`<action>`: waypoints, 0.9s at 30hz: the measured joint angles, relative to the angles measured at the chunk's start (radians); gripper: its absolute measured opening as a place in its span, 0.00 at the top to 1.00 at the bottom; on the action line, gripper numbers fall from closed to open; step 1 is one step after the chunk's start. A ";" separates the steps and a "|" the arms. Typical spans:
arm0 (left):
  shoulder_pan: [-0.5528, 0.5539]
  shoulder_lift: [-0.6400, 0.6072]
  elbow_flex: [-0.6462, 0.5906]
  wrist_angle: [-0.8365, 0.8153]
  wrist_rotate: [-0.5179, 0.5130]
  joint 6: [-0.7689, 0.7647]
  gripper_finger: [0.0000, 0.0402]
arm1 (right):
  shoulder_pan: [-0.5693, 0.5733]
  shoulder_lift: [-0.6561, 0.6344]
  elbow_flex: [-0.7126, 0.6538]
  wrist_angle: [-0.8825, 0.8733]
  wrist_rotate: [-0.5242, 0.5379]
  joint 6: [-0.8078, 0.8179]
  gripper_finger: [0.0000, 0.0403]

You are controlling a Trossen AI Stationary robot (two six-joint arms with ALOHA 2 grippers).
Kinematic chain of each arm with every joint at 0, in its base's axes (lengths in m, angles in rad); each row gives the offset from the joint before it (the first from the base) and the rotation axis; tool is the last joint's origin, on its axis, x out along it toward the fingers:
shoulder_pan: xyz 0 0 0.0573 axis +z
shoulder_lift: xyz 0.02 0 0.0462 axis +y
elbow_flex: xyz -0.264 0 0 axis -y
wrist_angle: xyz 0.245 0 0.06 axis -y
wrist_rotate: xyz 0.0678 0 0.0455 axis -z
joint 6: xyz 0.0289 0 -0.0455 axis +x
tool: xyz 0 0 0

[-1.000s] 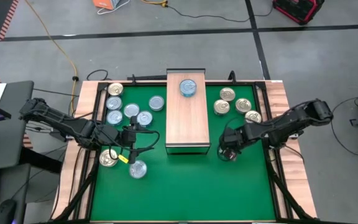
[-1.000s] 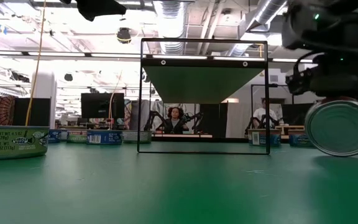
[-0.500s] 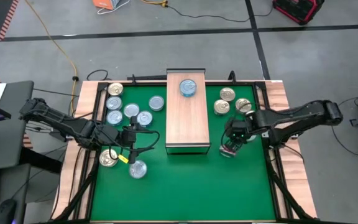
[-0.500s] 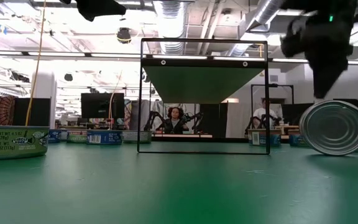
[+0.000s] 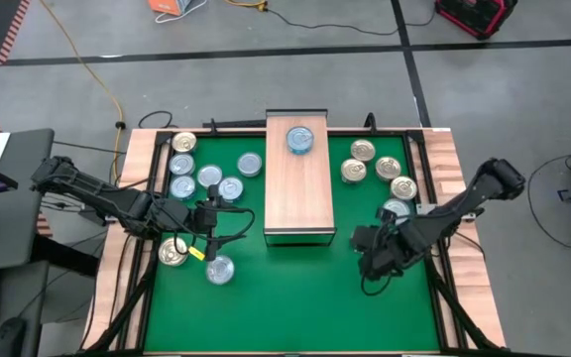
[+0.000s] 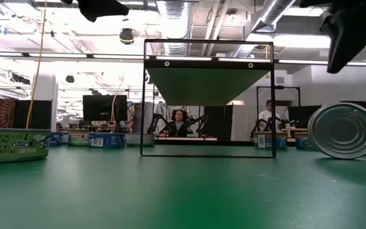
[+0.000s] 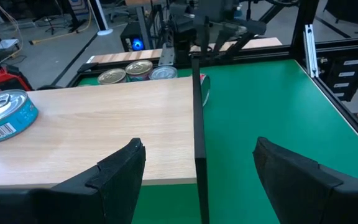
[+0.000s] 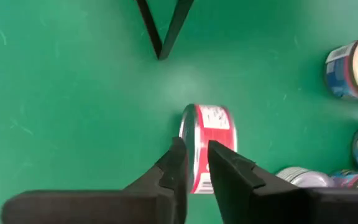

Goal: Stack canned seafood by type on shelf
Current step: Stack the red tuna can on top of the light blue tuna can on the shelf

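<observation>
The shelf (image 5: 300, 188) is a light-wood block in the middle of the green mat, with one blue-topped tin (image 5: 299, 139) lying flat at its far end. A red-labelled tin (image 8: 207, 146) stands on its rim on the mat right of the shelf, its silver face toward the low view (image 6: 345, 130). My right gripper (image 8: 194, 168) hangs well above this tin, fingers a narrow gap apart with nothing between them. In the high view it hides the tin. My left gripper (image 7: 197, 168) hovers open left of the shelf's near end, apart from it.
Several tins lie flat left of the shelf (image 5: 206, 174), and two more lie near my left gripper (image 5: 173, 253) (image 5: 220, 269). Several tins sit right of the shelf at the far side (image 5: 375, 164). Bare mat (image 5: 285, 307) stretches along the near edge.
My right gripper has let go of the red-labelled tin, risen clear of it, moved toward the table's near edge and rolled at the wrist. The tin stays standing on its rim where it was.
</observation>
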 joint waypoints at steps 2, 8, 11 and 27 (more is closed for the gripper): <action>0.000 0.000 0.000 0.000 0.000 0.000 0.28 | 0.002 0.008 0.000 0.000 -0.039 0.020 0.67; 0.000 0.000 0.000 -0.004 0.000 -0.003 0.28 | -0.005 0.013 0.000 0.001 -0.069 0.018 0.35; 0.000 0.000 0.000 -0.008 0.000 -0.003 0.28 | -0.015 0.015 0.000 -0.004 -0.070 0.019 0.21; 0.000 0.000 0.000 -0.012 0.000 -0.001 0.28 | -0.069 0.014 -0.241 0.199 -0.119 -0.019 0.25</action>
